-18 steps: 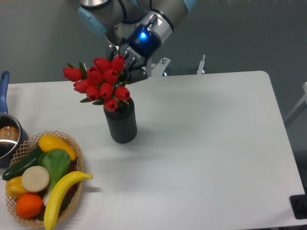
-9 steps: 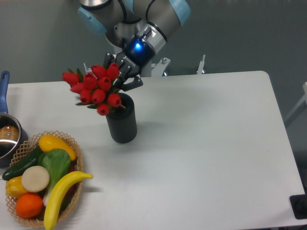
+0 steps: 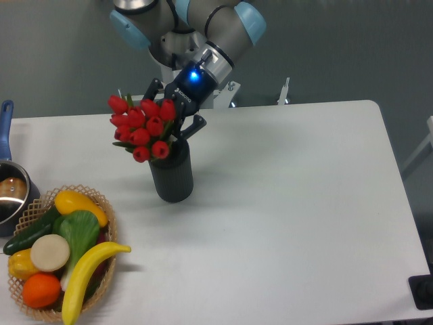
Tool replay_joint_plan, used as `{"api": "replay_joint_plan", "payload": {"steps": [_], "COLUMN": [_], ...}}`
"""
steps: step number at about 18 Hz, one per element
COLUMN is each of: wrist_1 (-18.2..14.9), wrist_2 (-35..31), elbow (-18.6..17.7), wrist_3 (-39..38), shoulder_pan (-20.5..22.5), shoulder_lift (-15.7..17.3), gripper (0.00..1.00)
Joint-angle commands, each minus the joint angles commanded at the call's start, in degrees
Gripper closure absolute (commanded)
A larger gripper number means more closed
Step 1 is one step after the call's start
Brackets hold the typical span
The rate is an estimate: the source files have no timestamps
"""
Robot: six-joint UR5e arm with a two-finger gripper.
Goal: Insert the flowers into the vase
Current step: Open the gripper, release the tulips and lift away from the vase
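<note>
The flowers [image 3: 143, 124] sat in the mouth of the vase [image 3: 172, 175], leaning toward the counter's [image 3: 284, 203] left edge. The vase stood upright nearer the counter's far-left corner. The tool [image 3: 174, 110] was spread wide around the stems, gripping nothing.

I am viewing through one fixed camera, looking down obliquely from the front across the desk [image 3: 284, 203] toward the arm's base, at middling range.
</note>
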State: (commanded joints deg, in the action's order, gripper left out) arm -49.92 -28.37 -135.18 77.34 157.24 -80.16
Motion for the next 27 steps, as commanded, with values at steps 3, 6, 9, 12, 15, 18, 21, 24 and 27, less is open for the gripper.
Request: {"api": "replay_joint_plan", "payload": {"steps": [3, 6, 9, 12, 15, 18, 21, 24, 27], "wrist_1": [0.00, 0.09, 0.09, 0.00, -0.09, 0.00, -0.09, -0.35, -0.44], "wrist_2": [-4.05, -5.03, -5.03, -5.11, -5.12, -8.62, -16.24, -28.54, -36.64], "elbow": [0.09, 0.26, 0.44, 1.40, 1.84, 2.46, 4.03, 6.24, 8.87], "wrist_3": [-0.17, -0.17, -0.17, -0.17, -0.26, -0.26, -0.35, -0.26, -0.61], "shoulder_pan": [0.62, 1.23, 3.16, 5.09, 6.06, 8.26, 8.70, 8.61, 8.26], "shoulder_lift": [0.79, 0.88, 1.32, 2.10, 2.55, 3.60, 3.78, 4.31, 3.78], "gripper": [0.00, 0.00, 0.00, 0.00, 0.00, 0.00, 0.00, 0.00, 0.00]}}
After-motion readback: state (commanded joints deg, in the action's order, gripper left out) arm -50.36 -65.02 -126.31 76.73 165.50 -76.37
